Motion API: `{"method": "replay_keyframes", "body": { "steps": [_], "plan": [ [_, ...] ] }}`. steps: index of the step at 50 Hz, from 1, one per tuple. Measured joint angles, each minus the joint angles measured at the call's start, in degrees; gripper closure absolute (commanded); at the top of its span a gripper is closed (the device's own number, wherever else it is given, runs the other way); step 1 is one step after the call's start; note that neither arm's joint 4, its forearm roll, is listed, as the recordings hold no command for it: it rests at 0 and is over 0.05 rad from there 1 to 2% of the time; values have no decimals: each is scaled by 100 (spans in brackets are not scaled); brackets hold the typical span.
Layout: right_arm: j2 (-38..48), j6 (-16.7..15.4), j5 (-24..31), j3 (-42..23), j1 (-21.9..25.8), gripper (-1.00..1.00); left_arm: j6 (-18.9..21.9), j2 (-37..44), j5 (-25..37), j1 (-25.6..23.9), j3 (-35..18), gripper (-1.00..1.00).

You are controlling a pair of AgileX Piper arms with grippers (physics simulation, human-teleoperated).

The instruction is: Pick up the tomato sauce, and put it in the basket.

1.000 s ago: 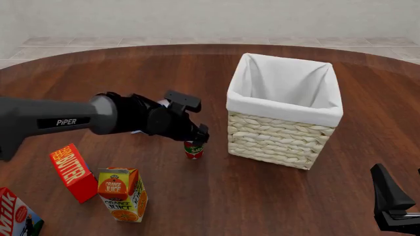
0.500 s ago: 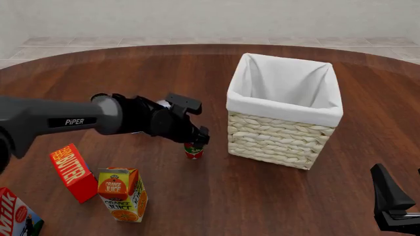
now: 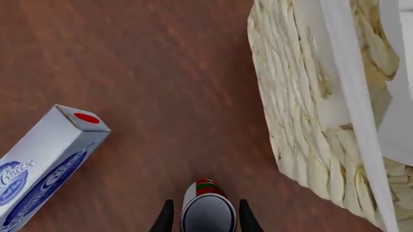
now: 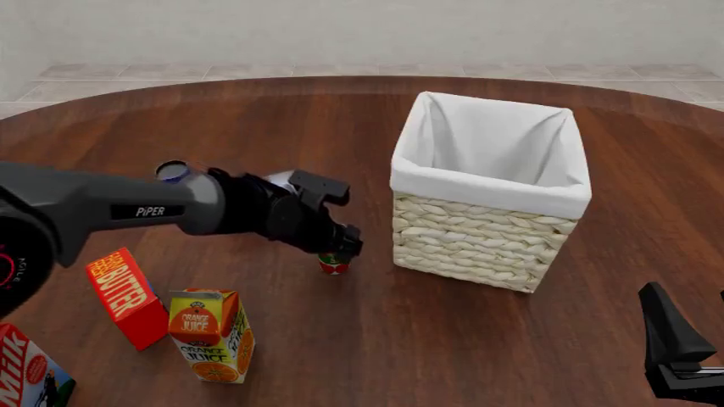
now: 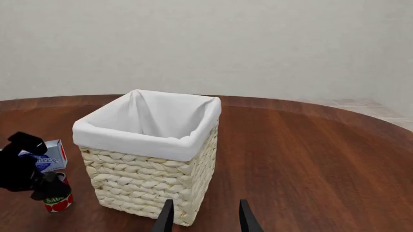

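The tomato sauce (image 4: 332, 265) is a small red and green can standing on the table left of the basket (image 4: 476, 246). In the left wrist view its grey top (image 3: 208, 215) lies between my left gripper's fingers (image 3: 166, 220), which straddle it with a thin gap on each side. My left gripper (image 4: 337, 244) is open and low over the can. The wicker basket (image 5: 154, 179) with its white lining stands upright just beyond the can (image 5: 58, 200). At the front right edge, my right gripper (image 4: 676, 352) stands open and holds nothing.
A white and blue cream cheese box (image 3: 45, 164) lies beside the left arm. A red butter carton (image 4: 127, 297), an orange juice carton (image 4: 212, 335) and a milk carton (image 4: 29, 373) stand front left. A blue-topped can (image 4: 172, 172) peeks out behind the left arm.
My left arm has sunk lower, bringing its gripper down around the tomato sauce. The can, the basket and the right arm have not moved.
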Motion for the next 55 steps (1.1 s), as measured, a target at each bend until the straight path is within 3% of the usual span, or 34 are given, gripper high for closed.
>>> {"method": "replay_keyframes", "body": {
  "steps": [3,4,28,55],
  "plan": [
    [0,0,0,0,0,-100,-11,23,-9,-3,0,-100],
    [0,0,0,0,0,-100,-14,29,-10,-2,-1,100],
    [0,0,0,0,1,-100,11,-235,35,-41,145,100],
    [-1,0,0,0,0,-100,-29,-1459,351,-416,708,100]
  ]
}}
